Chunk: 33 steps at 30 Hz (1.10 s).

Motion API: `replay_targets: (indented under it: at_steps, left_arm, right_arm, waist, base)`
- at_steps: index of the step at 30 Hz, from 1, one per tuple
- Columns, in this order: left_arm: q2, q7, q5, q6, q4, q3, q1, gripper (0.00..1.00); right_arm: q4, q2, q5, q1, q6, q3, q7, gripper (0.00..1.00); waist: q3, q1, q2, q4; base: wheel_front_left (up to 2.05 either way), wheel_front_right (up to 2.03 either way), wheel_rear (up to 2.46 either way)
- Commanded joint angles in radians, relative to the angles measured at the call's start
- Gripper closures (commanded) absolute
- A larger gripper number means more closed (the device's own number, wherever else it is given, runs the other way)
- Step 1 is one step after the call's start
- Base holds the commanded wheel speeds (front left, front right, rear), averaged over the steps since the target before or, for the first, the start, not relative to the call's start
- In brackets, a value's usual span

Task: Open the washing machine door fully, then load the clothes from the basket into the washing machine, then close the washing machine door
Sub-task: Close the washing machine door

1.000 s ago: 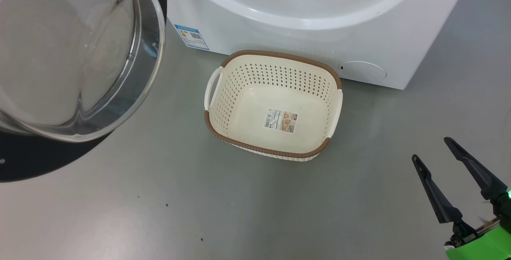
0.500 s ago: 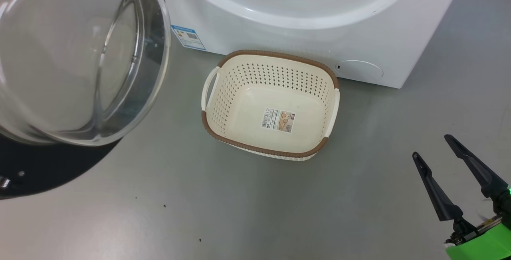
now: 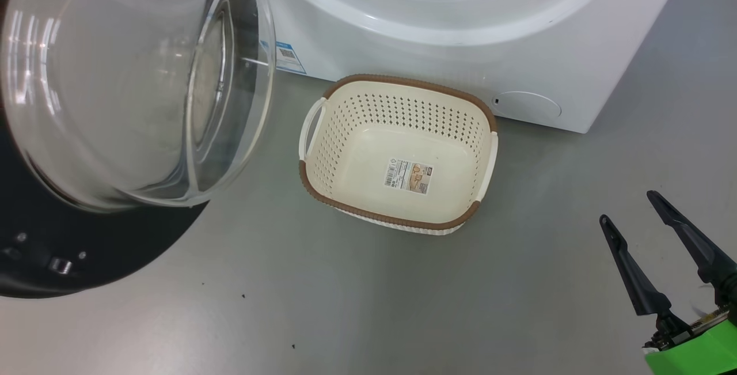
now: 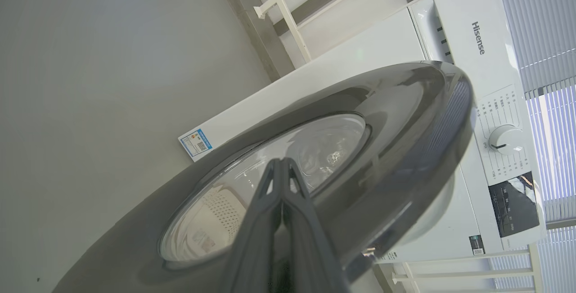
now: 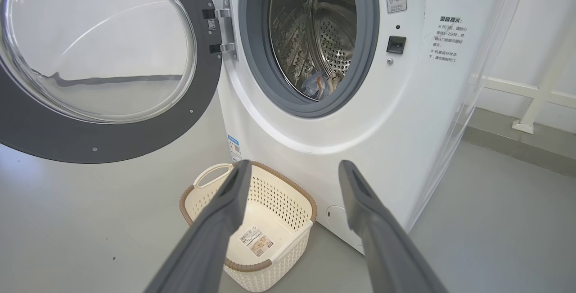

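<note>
Washing machine door (image 3: 132, 87) stands open — left gripper (image 4: 281, 167) fingers pressed together before its outer face; right gripper (image 3: 629, 208) spread, well to the right of the basket (image 3: 403, 222) — clothes (image 5: 319, 83) lie in the drum (image 5: 315, 23).

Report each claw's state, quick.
Left claw: closed, gripping nothing, tips near the washing machine door.
Right claw: open, empty.

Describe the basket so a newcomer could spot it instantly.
Start at the white washing machine; just in front of its base sits the basket. It is cream perforated plastic with a brown woven-look rim and a label on its floor.
</note>
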Motion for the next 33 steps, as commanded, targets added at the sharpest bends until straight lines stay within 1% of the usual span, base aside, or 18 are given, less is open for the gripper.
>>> replay_targets:
  at_steps: [1, 5, 11, 15, 26, 33]
  left_arm:
    - [0.051, 0.019, -0.011, -0.017, -0.043, 0.026, 0.002, 1.0]
    - [0.049, 0.051, -0.005, -0.043, -0.08, -0.001, 0.026, 1.0]
    - [0.039, 0.081, 0.003, -0.065, -0.112, -0.037, 0.042, 1.0]
    - [0.021, 0.097, 0.0, -0.073, -0.14, -0.063, 0.046, 1.0]
    - [0.008, 0.145, 0.015, -0.086, -0.189, -0.127, 0.074, 1.0]
    - [-0.019, 0.161, 0.014, -0.099, -0.207, -0.161, 0.088, 1.0]
  right_arm:
    - [-0.027, -0.011, -0.011, -0.005, 0.002, 0.011, -0.002, 0.0]
    - [-0.026, -0.002, -0.014, -0.006, 0.002, 0.01, -0.005, 0.0]
    - [-0.018, 0.021, -0.018, -0.012, 0.002, 0.025, -0.01, 0.0]
    - [-0.006, 0.034, -0.019, -0.016, 0.002, 0.036, -0.012, 0.0]
    - [0.02, 0.068, -0.021, -0.012, 0.002, 0.053, -0.015, 0.0]
    - [0.021, 0.1, -0.024, -0.014, 0.002, 0.06, -0.015, 0.0]
  waist:
    - [-0.003, 0.0, -0.0001, 0.001]
    - [-0.011, 0.0, -0.0001, 0.002]
    - [-0.042, 0.0, -0.0001, -0.014]
    - [-0.063, 0.0, -0.0001, -0.028]
    - [-0.114, 0.0, -0.0001, -0.076]
    - [-0.144, 0.0, -0.0001, -0.116]
  base:
    - [0.0, 0.0, 0.0]
    - [0.0, 0.0, 0.0]
    - [0.0, 0.0, 0.0]
    - [0.0, 0.0, 0.0]
    - [0.0, 0.0, 0.0]
    - [0.0, 0.0, 0.0]
